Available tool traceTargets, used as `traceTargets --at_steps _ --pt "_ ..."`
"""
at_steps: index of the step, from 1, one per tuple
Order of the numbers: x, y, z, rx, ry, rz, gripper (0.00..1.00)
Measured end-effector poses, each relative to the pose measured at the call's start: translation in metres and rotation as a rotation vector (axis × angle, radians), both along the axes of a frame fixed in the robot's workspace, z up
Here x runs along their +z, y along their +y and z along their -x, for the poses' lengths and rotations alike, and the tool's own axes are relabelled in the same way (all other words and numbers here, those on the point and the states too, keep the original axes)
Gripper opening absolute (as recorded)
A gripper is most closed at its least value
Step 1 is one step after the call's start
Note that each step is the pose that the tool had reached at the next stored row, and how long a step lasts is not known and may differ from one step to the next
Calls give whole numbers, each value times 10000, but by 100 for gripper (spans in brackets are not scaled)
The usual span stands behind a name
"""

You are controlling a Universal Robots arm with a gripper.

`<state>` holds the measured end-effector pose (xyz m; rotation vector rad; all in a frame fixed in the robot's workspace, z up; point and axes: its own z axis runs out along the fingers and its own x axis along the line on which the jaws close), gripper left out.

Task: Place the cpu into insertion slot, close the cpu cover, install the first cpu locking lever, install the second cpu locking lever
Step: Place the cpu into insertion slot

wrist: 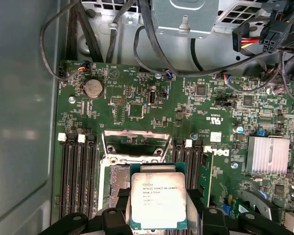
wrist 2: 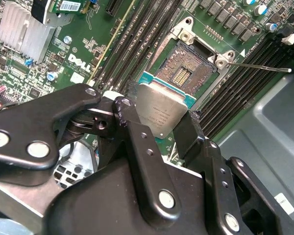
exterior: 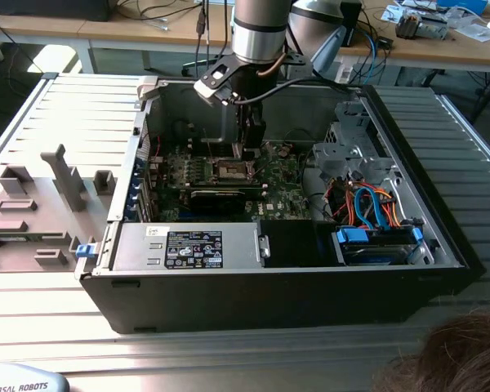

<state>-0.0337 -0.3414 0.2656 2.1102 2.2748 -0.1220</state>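
Observation:
The cpu (wrist 2: 159, 113) (wrist: 158, 198), a flat square chip with a silver-grey top and green edge, is pinched at two opposite sides by my gripper (wrist 2: 157, 118) (wrist: 158, 208), which is shut on it. It hovers just above and partly over the insertion slot (wrist 2: 186, 73) (wrist: 118, 177), whose dark pin field lies uncovered. The cpu cover (wrist: 134, 142) stands swung up behind the socket. One thin locking lever (wrist 2: 264, 67) sticks out beside the socket. In the exterior view my gripper (exterior: 247, 151) hangs inside the open computer case over the insertion slot (exterior: 229, 169).
Black memory slots (wrist: 76, 176) flank the socket on both sides. A silver finned heatsink (wrist: 267, 154) sits on the board. The case holds a drive cage with coloured cables (exterior: 367, 204) and a power supply (exterior: 188, 245). A grey fixture tray (exterior: 33, 212) lies at the exterior view's left.

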Motion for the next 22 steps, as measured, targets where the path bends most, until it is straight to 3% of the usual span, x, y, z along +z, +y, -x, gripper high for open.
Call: traceTargets --at_steps 22 --pt "-45 9 5 0 0 0 54"
